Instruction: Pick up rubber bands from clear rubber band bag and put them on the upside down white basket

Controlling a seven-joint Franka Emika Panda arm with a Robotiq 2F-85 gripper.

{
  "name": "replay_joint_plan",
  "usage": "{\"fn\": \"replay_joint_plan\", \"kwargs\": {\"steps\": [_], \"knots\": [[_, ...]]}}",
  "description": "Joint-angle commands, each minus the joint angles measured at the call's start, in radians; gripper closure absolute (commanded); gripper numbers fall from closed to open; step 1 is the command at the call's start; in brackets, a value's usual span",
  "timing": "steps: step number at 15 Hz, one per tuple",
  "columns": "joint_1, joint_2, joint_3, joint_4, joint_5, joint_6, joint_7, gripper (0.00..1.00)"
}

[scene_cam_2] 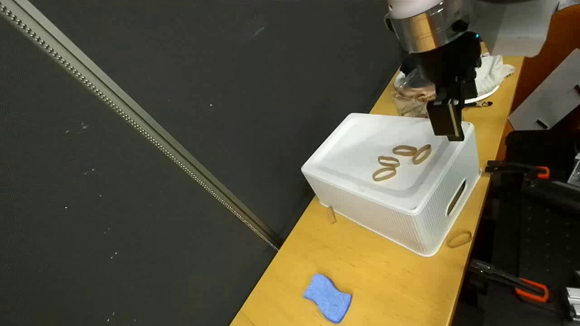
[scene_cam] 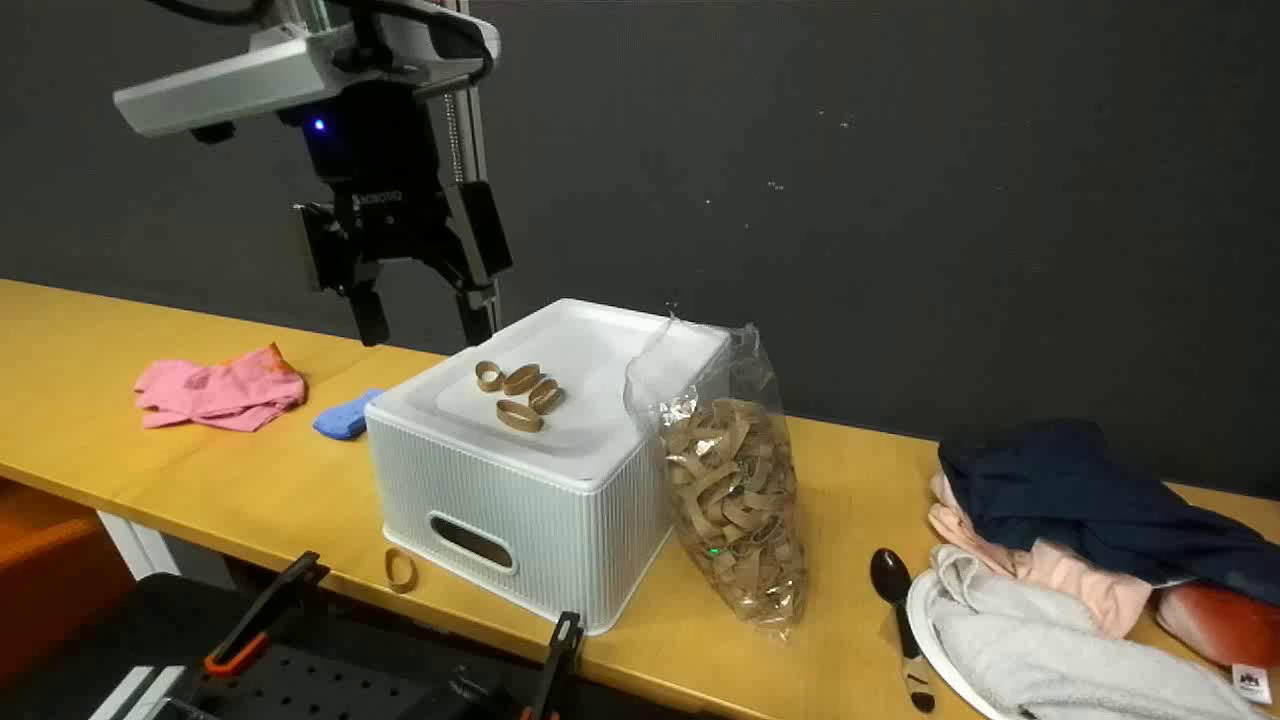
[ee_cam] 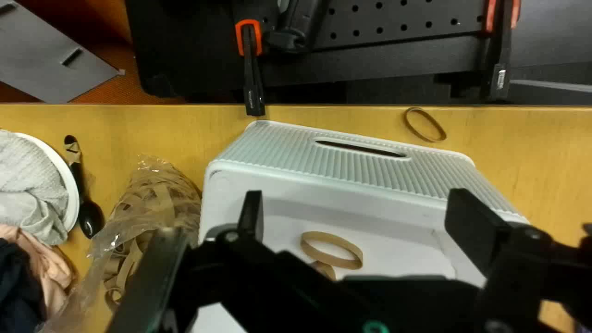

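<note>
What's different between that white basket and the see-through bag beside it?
The white basket is opaque with ribbed sides, while the clear bag is transparent and crinkled. The basket is clearly wider than the bag. The basket sits upside down with four rubber bands lying on top, whereas the bag has many more packed inside. Both rest on the wooden table.

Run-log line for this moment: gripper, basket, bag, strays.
gripper: open, empty | upside-down white basket: four rubber bands on top | clear bag: bands inside | table: two loose bands
</note>
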Motion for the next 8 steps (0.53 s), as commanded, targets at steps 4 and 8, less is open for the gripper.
{"fn": "replay_joint_plan", "kwargs": {"steps": [4,8], "knots": [[0.012,0.0,-0.012,0.001,-0.005,-0.002,0.004,0.0],[-0.01,-0.006,0.014,-0.013,-0.123,0.063,0.032,0.0]]}}
